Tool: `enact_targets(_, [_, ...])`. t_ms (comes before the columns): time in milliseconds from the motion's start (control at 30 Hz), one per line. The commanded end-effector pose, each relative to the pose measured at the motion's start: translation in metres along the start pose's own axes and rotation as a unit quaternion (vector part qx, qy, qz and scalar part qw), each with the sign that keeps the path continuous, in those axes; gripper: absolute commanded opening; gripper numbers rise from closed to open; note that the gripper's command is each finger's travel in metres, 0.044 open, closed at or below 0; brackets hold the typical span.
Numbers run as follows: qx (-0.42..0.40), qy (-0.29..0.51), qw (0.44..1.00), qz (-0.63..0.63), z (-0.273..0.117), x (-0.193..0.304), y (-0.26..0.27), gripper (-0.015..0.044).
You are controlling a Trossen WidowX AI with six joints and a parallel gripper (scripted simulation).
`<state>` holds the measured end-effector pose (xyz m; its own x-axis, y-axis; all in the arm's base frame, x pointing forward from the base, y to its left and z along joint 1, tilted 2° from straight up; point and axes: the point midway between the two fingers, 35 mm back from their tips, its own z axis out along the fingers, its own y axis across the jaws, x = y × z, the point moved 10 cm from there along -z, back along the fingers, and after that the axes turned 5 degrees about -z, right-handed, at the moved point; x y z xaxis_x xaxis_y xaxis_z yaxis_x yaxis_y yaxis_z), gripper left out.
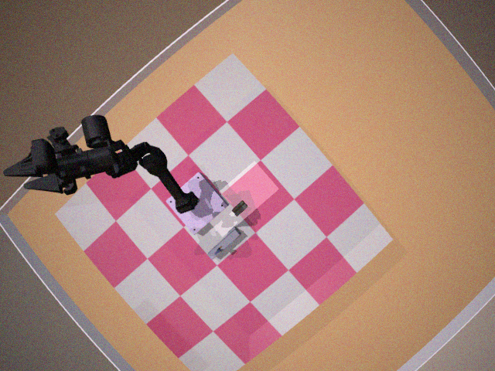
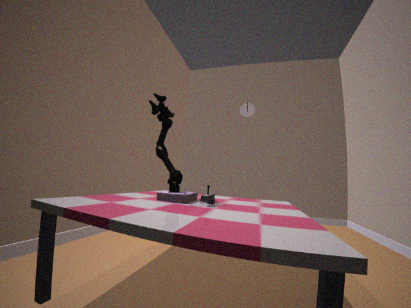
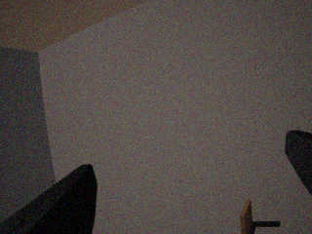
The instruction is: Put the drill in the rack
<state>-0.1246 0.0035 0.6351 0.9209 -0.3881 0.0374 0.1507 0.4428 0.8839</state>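
Observation:
My gripper (image 1: 15,179) (image 2: 151,97) (image 3: 192,158) is open, its fingers wide apart with nothing between them. It is raised high above the table, well away from the small fixtures beside the arm's base. In the top view a small dark block (image 1: 240,208) stands near the base, and a grey-blue, tray-like piece (image 1: 227,243) lies beside it. In the exterior view a low dark block (image 2: 208,199) has a thin upright post (image 2: 208,190) with a small head. Which parts are the key, drill and rack is too small to tell.
The arm stands on a pale purple base block (image 1: 183,219) (image 2: 176,197) on the pink-and-white checkered table (image 1: 251,269) (image 2: 225,228). A round clock (image 2: 247,110) hangs on the far wall. A small orange-brown panel (image 3: 247,218) shows low in the wrist view.

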Motion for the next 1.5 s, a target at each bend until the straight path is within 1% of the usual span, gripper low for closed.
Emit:
enact_targets(0, [0.0, 0.0, 1.0, 0.0, 0.0, 0.0, 0.0, 0.0374])
enact_targets(267, [-0.001, 0.001, 1.0, -0.003, 0.0, 0.001, 0.0, 0.0164])
enact_targets(467, [-0.029, 0.046, 0.993, -0.1, -0.001, 0.049, -0.001, 0.0006])
enact_targets(600, [-0.055, 0.086, 0.982, -0.162, -0.004, 0.086, -0.003, 0.0])
enact_targets(733, [-0.098, 0.15, 0.959, -0.219, -0.012, 0.136, -0.009, 0.0])
enact_targets(933, [-0.155, 0.25, 0.901, -0.318, -0.031, 0.208, -0.026, 0.0])
enact_targets(1200, [-0.218, 0.39, 0.779, -0.44, -0.072, 0.296, -0.067, 0.0])
enact_targets(1467, [-0.265, 0.525, 0.609, -0.532, -0.122, 0.361, -0.124, 0.0])
